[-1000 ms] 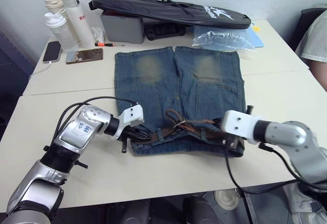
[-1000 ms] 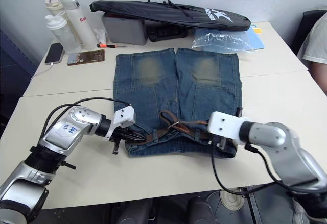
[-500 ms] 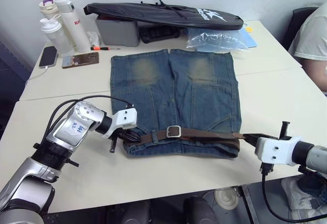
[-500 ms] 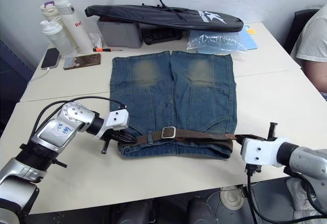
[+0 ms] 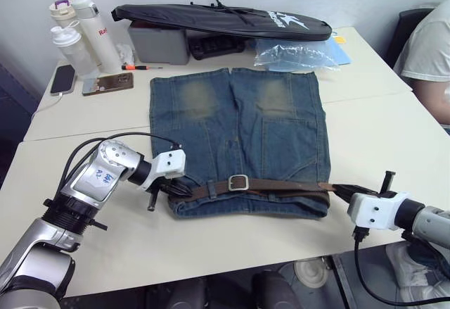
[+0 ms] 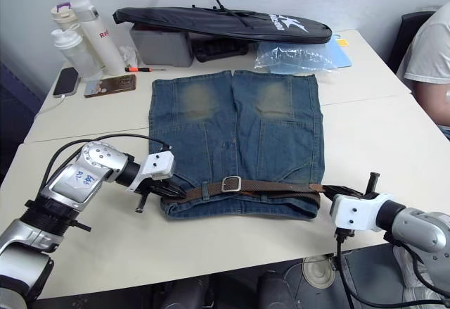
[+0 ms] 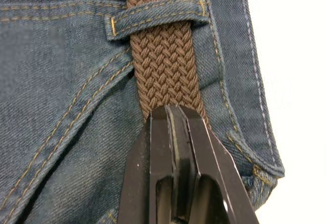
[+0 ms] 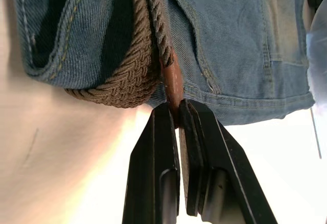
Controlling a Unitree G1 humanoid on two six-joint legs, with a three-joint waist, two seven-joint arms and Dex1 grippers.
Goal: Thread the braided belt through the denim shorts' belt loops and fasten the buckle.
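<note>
Lying flat on the tabletop (image 5: 394, 133) near its front edge, the denim shorts (image 5: 239, 133) had their waistband toward the robot and their legs toward the back edge. The braided belt (image 5: 281, 185) ran straight along the waistband from one side to the other. It passed under at least 1 of the belt loops (image 7: 153, 17), as the left wrist view showed. The buckle (image 5: 238, 181) sat near the middle of the waistband, and the belt seemed to go through it, so the fastening looked mostly done, though the prong was too small to check.

The left gripper (image 5: 176, 188) was at the left end of the waistband, with its fingers pressed together on the woven strap. The right gripper (image 5: 346, 191) was just past the right end of the shorts, pinching the reddish leather tip (image 8: 172, 81) of the belt and holding it out to the side.

So the threading looked nearly finished. What seemed left was tucking that loose tip back along the waistband and letting go. Whether every loop held the belt could not be told from these views.
</note>
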